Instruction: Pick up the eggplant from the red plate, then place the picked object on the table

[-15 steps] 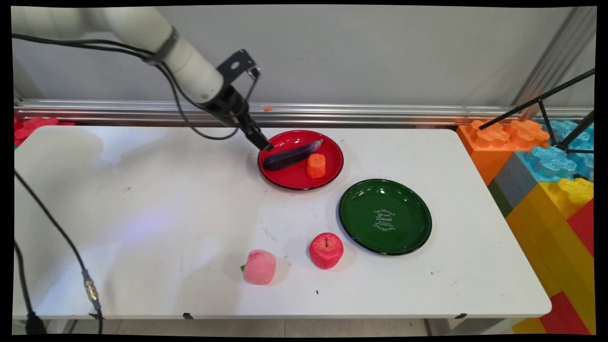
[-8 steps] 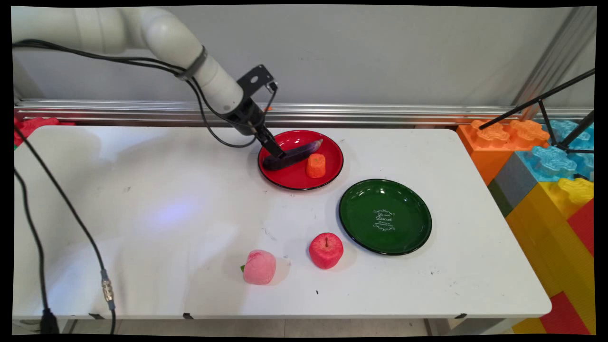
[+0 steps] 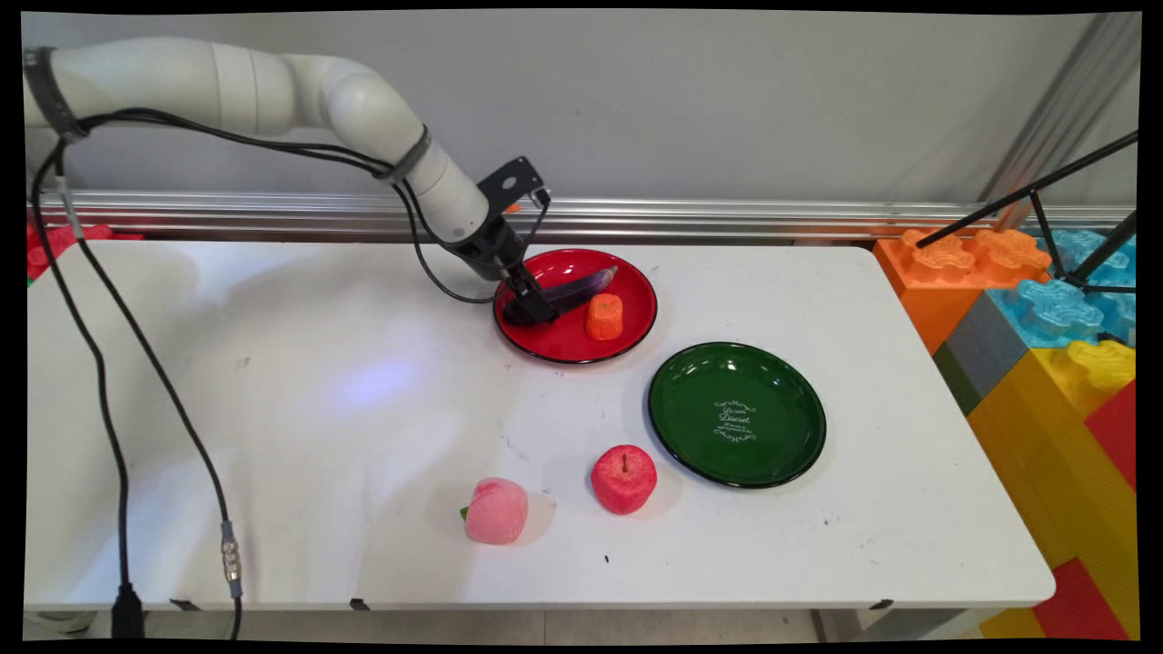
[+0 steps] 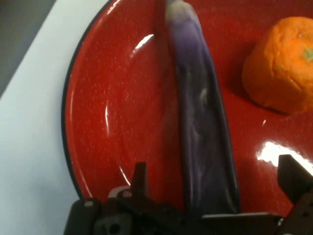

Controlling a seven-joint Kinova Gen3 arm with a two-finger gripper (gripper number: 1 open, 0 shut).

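A purple eggplant (image 3: 579, 289) (image 4: 200, 112) lies across the red plate (image 3: 565, 345) (image 4: 112, 117) at the back of the table. An orange fruit (image 3: 604, 317) (image 4: 281, 68) stands on the same plate, just right of the eggplant. My gripper (image 3: 536, 310) (image 4: 215, 172) is down over the eggplant's thick left end and open. One finger (image 4: 140, 178) stands on each side of the eggplant, with a visible gap to the right finger (image 4: 293, 176). The thick end itself is partly hidden behind the hand in the main view.
A green plate (image 3: 737, 415) sits right of centre. A red apple (image 3: 624, 479) and a pink peach (image 3: 497, 510) rest near the table's front edge. Coloured toy blocks (image 3: 1045, 309) stack at the right. Black cables (image 3: 154, 381) hang at the left.
The gripper has come down and to the right, from above the red plate's left rim to straddling the eggplant's thick end. Nothing on the table has shifted.
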